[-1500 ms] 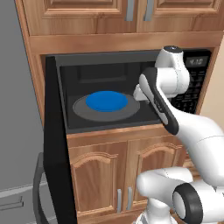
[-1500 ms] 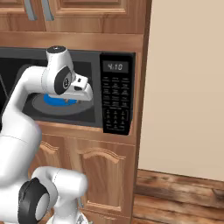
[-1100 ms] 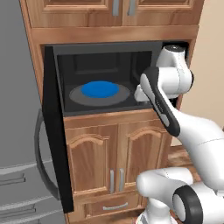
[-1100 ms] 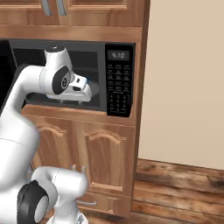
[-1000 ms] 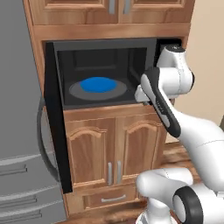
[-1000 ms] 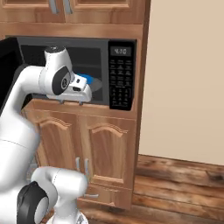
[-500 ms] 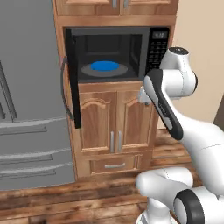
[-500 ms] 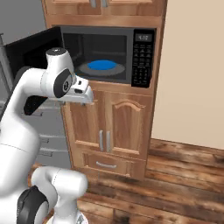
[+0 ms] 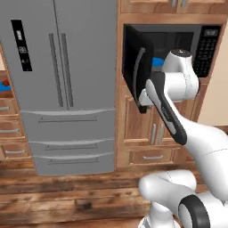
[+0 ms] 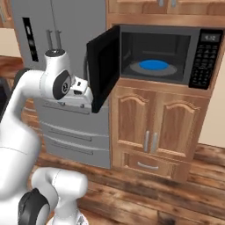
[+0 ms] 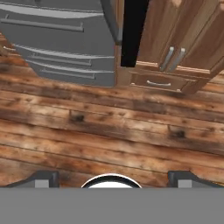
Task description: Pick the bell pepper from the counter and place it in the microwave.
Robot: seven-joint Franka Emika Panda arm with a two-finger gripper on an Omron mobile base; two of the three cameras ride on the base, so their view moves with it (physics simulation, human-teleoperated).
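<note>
1. Bell pepper: can't make it out for certain. A small red bit sits at the far left edge of the left base view, on what may be the counter (image 9: 3, 84), next to something blue (too small to call). Nothing red in the microwave.
2. Microwave (image 10: 163, 52): door (image 10: 103, 66) swung wide open, cavity dark, grey turntable (image 10: 154, 67) carrying a blue disc (image 10: 154, 64). Button panel w/ display at the right edge of the unit.
3. Gripper (image 11: 112, 177): fingers (image 11: 43, 178) spread wide, nothing between them, pointing down at the wood floor (image 11: 105, 131).
4. Progress, as I judge it: pick not done, place not done. Microwave is ready to receive; the pepper has yet to be reached.
5. Around: grey fridge (image 9: 62, 75) left of the microwave, wood cabinet doors (image 10: 158, 127) and a drawer below it.
6. In the way: the open door juts out just beside the arm's wrist (likely snag if the arm swings right). The fridge stands between microwave and counter, so prob. the base must drive left.
</note>
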